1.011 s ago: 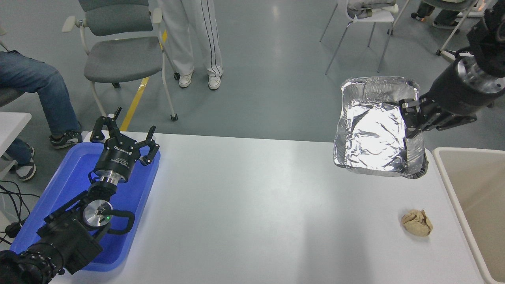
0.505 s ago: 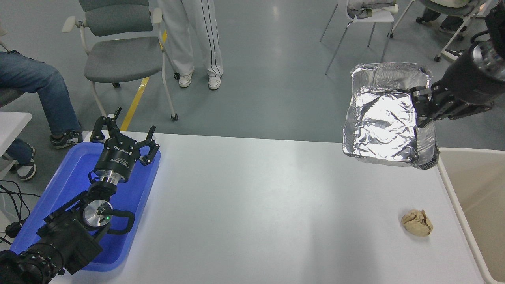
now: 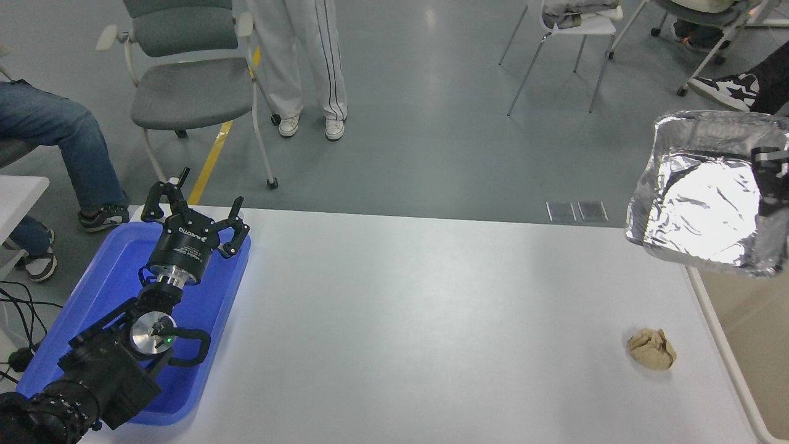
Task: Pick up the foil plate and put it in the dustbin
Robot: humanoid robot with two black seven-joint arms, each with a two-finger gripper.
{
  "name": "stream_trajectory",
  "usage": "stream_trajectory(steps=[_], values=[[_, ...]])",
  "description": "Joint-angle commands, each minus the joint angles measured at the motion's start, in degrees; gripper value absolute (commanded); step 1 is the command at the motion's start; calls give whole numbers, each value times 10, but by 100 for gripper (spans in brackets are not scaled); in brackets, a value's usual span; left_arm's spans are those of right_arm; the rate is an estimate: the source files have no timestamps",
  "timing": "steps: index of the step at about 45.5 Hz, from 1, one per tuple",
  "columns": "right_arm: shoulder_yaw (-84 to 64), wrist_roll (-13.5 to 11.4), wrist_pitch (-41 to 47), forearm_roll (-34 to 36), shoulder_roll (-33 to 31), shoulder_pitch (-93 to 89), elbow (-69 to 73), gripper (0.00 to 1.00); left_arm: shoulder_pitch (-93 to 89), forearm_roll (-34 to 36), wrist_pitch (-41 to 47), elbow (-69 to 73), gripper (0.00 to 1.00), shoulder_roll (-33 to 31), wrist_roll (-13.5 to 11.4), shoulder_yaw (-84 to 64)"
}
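Note:
The shiny foil plate (image 3: 703,197) hangs in the air at the right edge of the head view, over the table's far right corner and the near rim of the beige dustbin (image 3: 739,370). My right gripper (image 3: 770,182) is shut on the plate's right rim; only its fingers show, the arm being cut off by the picture's edge. Over the blue tray (image 3: 105,290) at the lower left, my left gripper (image 3: 192,200) rests open and holds nothing.
A crumpled tan paper ball (image 3: 651,348) lies on the white table near the dustbin. Beyond the far edge stand a grey chair (image 3: 185,80) and a person in white trousers (image 3: 302,55); a seated person's legs (image 3: 55,135) are at the left.
My right gripper has carried the foil plate rightward, from above the table's far right part to over the dustbin's rim, and the arm has slid mostly out of view. The left arm has not moved.

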Motion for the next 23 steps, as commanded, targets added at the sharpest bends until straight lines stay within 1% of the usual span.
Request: stream_trajectory(steps=[1, 6, 17, 23], values=[[-56, 0, 0, -6, -66, 0, -23, 0, 0, 0, 0, 0, 100, 0, 0, 0], [-61, 0, 0, -34, -90, -1, -24, 0, 0, 0, 1, 0, 100, 0, 0, 0], [-58, -1, 0, -95, -168, -10, -53, 0, 0, 0, 0, 0, 100, 0, 0, 0], [-58, -1, 0, -112, -204, -24, -75, 0, 0, 0, 1, 0, 100, 0, 0, 0]])
